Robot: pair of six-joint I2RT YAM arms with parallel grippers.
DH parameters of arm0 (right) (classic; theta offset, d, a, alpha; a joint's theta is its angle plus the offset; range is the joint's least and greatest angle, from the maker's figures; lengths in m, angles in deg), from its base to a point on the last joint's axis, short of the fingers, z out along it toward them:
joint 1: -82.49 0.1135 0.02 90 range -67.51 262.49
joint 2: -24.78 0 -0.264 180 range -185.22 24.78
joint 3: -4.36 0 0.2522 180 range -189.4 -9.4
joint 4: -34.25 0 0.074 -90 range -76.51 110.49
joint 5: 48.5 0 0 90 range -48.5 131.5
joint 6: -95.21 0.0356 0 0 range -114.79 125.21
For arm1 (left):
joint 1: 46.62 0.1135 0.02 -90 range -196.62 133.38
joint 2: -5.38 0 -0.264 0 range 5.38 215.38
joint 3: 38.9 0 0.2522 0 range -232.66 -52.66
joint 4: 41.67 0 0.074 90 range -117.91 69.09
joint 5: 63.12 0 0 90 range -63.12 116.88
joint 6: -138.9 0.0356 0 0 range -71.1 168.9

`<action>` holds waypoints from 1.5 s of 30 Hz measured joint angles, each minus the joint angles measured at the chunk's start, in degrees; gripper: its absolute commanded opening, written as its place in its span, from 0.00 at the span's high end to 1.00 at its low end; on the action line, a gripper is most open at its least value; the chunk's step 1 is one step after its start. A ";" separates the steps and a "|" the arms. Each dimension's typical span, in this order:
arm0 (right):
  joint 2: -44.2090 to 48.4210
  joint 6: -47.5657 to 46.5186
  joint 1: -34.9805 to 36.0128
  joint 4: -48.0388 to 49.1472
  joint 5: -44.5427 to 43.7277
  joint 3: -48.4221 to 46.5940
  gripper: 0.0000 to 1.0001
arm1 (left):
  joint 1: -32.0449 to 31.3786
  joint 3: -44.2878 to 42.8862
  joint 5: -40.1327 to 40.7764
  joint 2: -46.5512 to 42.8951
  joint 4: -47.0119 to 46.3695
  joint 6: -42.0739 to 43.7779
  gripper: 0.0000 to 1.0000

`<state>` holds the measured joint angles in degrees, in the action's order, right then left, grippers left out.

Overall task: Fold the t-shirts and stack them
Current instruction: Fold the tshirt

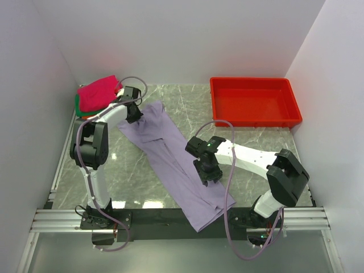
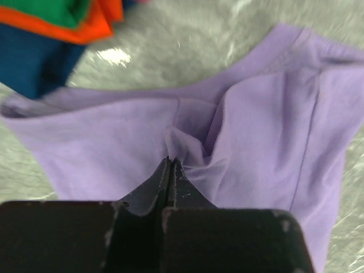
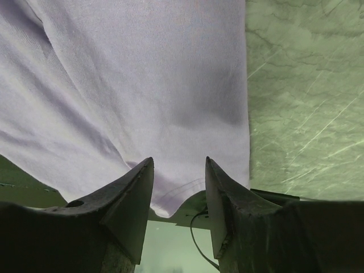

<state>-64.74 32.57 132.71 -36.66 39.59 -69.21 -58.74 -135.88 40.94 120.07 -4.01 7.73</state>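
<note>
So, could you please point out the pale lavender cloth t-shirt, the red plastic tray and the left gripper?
pale lavender cloth t-shirt (image 1: 170,159): top external view, middle of its body.
red plastic tray (image 1: 253,103): top external view, bare floor.
left gripper (image 2: 170,162): left wrist view, shut tips pinching the t-shirt.

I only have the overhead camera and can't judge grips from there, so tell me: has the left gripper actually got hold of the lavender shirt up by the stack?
Observer: Yes. Its wrist camera shows the left gripper shut, pinching a bunched fold of the lavender shirt.
Operator: And the right gripper?
Observer: Open, jaws apart over the shirt's hem, nothing pinched.
Operator: What lies under the pink shirt?
Observer: Beneath the green shirt, an orange shirt and a dark blue shirt.
</note>
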 measured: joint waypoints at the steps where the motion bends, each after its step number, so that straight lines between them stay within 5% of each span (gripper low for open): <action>1: -0.02 0.00 0.00 -0.07 0.00 0.00 0.52 | 0.24 0.13 0.26 -0.55 -0.15 0.00 0.99; 26: -2.12 0.46 0.00 -0.66 0.59 -1.01 0.52 | 2.82 2.93 3.45 -1.51 -0.48 1.49 0.93; 30: -2.21 0.83 0.00 -0.66 0.87 -1.01 0.52 | 2.82 5.31 3.58 -2.38 -0.52 1.51 0.80; 36: -2.29 1.29 0.00 -0.70 1.01 -1.16 0.52 | 2.99 6.43 3.85 -3.28 -0.42 1.64 0.30; 45: -4.11 1.33 -0.55 0.02 0.42 -2.43 0.51 | 3.15 8.07 3.76 -9.11 -0.55 1.51 0.26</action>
<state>-68.84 33.90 132.16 -36.63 40.00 -71.64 -55.59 -127.81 44.70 110.96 -4.55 9.24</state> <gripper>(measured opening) 0.489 0.737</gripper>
